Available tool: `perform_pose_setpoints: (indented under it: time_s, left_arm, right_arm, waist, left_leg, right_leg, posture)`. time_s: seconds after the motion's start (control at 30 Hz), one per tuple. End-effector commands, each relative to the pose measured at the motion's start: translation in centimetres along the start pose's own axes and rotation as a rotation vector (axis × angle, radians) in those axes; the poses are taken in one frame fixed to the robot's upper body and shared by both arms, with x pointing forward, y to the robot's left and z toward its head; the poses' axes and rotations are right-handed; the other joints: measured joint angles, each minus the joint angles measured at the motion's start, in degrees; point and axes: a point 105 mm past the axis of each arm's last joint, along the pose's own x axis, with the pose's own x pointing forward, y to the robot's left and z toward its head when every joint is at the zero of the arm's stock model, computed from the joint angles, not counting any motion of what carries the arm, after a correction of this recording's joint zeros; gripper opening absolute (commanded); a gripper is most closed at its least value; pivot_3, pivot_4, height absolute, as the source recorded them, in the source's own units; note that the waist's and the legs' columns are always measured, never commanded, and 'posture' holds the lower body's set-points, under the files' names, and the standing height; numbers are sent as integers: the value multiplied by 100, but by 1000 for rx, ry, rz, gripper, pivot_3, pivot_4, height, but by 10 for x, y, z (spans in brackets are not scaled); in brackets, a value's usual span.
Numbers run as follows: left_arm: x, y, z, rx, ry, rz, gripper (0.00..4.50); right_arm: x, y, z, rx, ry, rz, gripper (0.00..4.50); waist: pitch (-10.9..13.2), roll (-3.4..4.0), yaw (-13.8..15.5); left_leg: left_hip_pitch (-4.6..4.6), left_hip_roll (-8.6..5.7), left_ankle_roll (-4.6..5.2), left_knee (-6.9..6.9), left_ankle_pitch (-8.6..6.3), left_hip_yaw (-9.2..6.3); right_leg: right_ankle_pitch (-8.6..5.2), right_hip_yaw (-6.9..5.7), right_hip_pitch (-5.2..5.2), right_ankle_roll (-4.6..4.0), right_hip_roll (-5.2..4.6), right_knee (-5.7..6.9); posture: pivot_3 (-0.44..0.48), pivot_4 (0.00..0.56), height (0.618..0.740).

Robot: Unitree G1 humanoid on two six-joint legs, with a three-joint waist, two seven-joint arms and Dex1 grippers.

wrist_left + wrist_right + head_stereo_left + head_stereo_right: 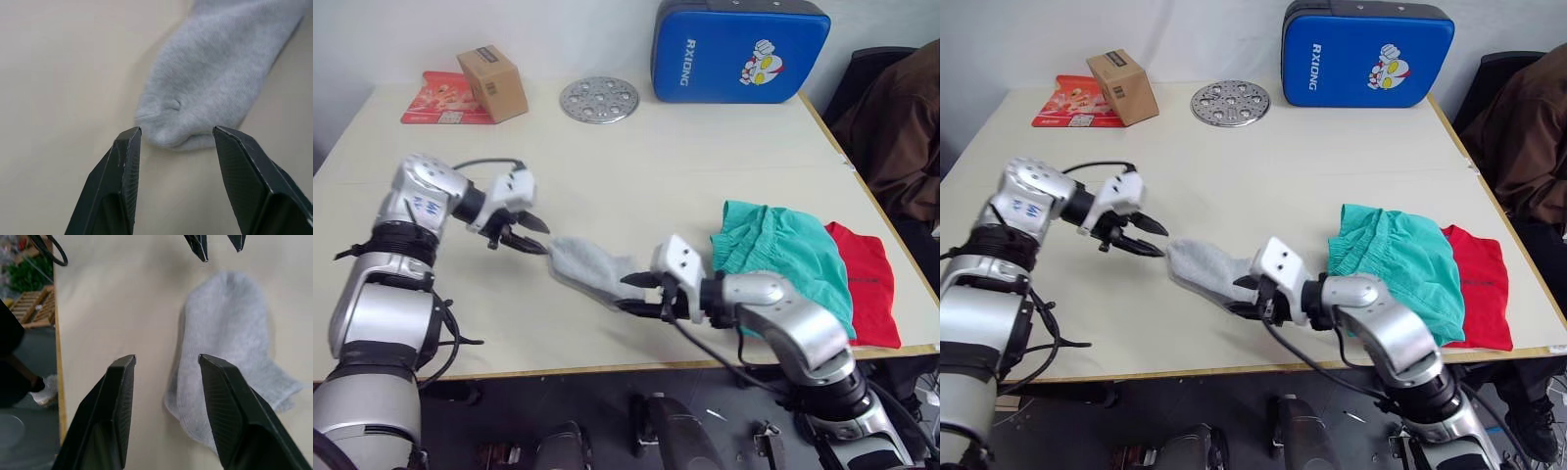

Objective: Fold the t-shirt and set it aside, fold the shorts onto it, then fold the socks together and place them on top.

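From the head camera I see my left gripper [536, 237] at one end of the socks [588, 268], fingertips parted and right at the toe, gripping nothing. My right gripper [638, 294] sits at the other end, fingers spread, one over the sock's edge and one just beside it, nothing pinched. Just beyond my right forearm the shorts [786, 257] lie folded on top of the t-shirt [864, 282], both at the table [656, 176] edge, well apart from my left gripper.

In the left wrist view, the fingers [122, 171] stand wide apart with the grey toe just ahead of the gap, not between them.

In the right wrist view, the fingers [120, 401] are open and empty; the socks lie ahead and partly beside one finger, with the left gripper's tips [215, 245] just past the far end.
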Motion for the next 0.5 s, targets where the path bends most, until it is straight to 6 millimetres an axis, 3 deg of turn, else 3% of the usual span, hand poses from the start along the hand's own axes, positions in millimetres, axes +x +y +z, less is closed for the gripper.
perform_pose_setpoints:
  time_s: [0.03, 0.17, 0.27, 0.4, 0.5]
  left_arm:
    - [1, -19, 36, -68, -227, -133, 2133]
    - [35, -22, 25, -129, -183, -76, 1047]
    - [55, -29, 15, -169, -158, -73, 42]
    - [66, -33, -13, -189, -59, -23, 14]
    - [59, -29, -40, -199, 40, 50, 14]
  right_arm:
    - [3, -9, 12, 28, -46, -47, 1458]
    - [24, -34, 1, 59, 3, -153, 22]
    - [39, -39, -13, 71, 54, -162, 0]
    - [41, -42, -50, 9, 223, -151, 0]
    - [33, -47, -62, -6, 267, -167, 0]
  waist:
    - [0, 0, 12]
    - [-1, 0, 2]
    - [-1, 0, -13]
    - [-1, 0, -12]
    - [-5, -5, -4]
  left_leg:
    - [-1, 0, 0, 4, 0, -1]
    - [0, -3, 1, 12, 1, 0]
    - [1, -2, -2, 9, 2, 3]
    - [-2, 0, -6, 6, 3, 3]
    - [6, -2, -5, 8, 3, 1]
  right_leg:
    - [0, 0, 1, 0, 0, 2]
    - [0, 3, 2, -1, -2, 11]
    - [-3, 7, -3, -5, 0, 18]
    - [-7, 7, -13, -12, 2, 23]
    - [-7, 8, -3, -12, 1, 22]
  posture:
    - [0, 150, 740]
    - [0, 150, 740]
    - [0, 150, 740]
    - [0, 150, 740]
    - [0, 150, 740]
